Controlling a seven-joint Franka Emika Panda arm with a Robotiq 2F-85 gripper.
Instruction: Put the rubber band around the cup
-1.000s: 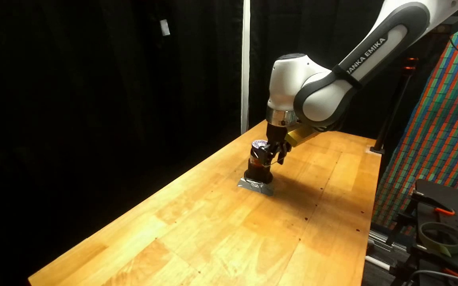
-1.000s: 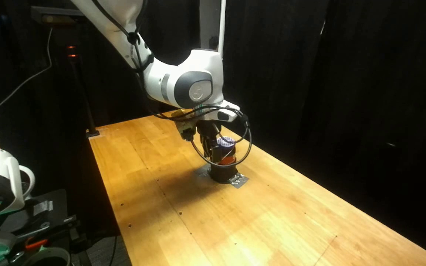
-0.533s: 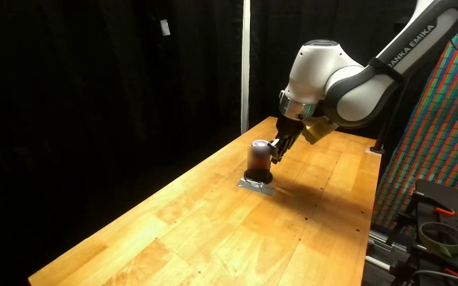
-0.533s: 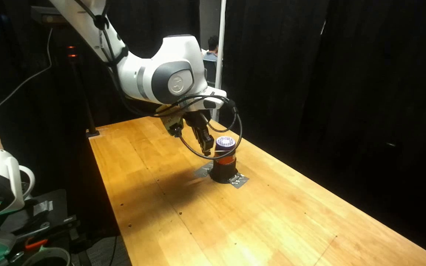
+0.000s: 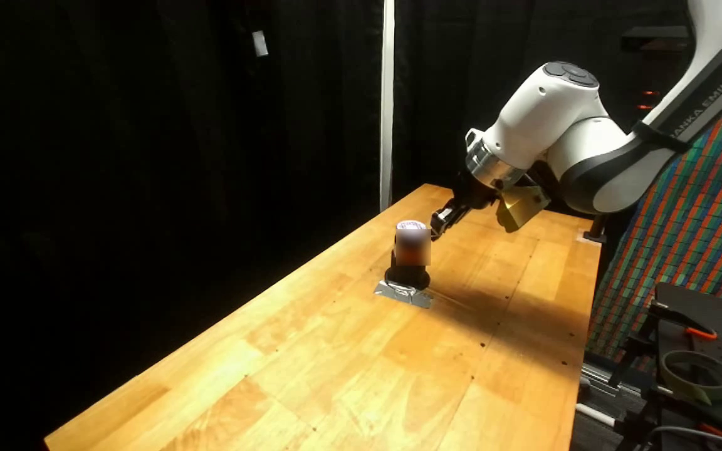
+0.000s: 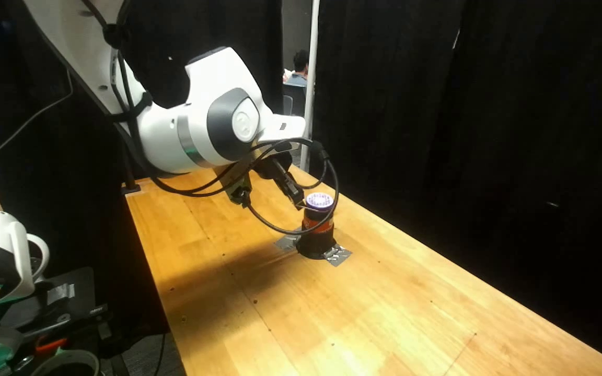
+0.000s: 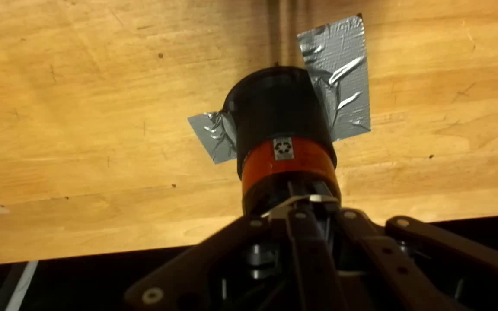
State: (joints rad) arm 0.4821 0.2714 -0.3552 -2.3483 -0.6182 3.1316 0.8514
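Cup (image 7: 301, 151), one: dark, with orange-red stripe; upright on the wooden surface (image 6: 411, 292), secured at the foot by grey tape (image 7: 339, 86); unmoved over the last second. Pincer (image 6: 299, 202), one: left of the cup in an exterior view; narrow, jaws together, the rubber band (image 7: 291, 201) apparently caught at the tips. Recent change: pincer drawn back from the cup's side and tipped over, its tips now just beside the upper wall. Rubber band, one: thin, pale; runs from the tips across the cup, just below its top; far run hidden. Bearing on task: band seems looped over the cup and under pull, release not yet made. Caution: an upward tug might slip it off; lowering before letting go seems safer.
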